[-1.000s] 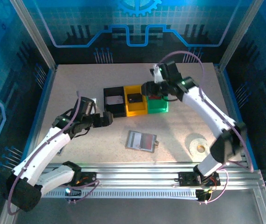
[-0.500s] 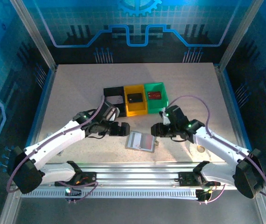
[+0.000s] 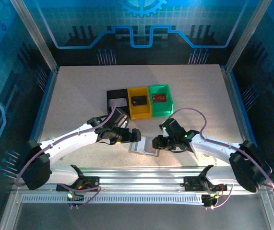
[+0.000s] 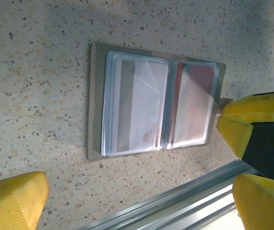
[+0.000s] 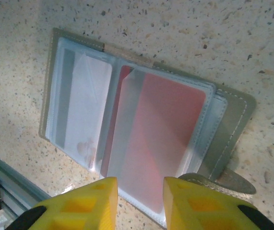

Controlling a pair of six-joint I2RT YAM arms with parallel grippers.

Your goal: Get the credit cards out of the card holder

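The card holder (image 3: 144, 145) lies open and flat on the table near the front, its grey cover (image 5: 232, 120) under clear sleeves. One sleeve holds a pale credit card (image 4: 139, 108) and the other a red credit card (image 5: 165, 124). My right gripper (image 5: 140, 191) hovers open at the holder's tab end, its yellow fingers narrowly apart over the edge of the red card's sleeve; whether they touch it I cannot tell. My left gripper (image 4: 141, 206) stands wide open beside the holder's other long side (image 3: 132, 136), with nothing between its fingers.
Three bins stand in a row behind the holder: black (image 3: 109, 96) with a pale card, yellow (image 3: 131, 108) with a dark card, green (image 3: 169, 103) with a red card (image 3: 160, 97). A metal rail (image 4: 184, 196) runs along the table's near edge, close to the holder.
Both arms have swung from the bins down to the card holder, one on each side. The right gripper's jaws have narrowed; the left's stayed wide.
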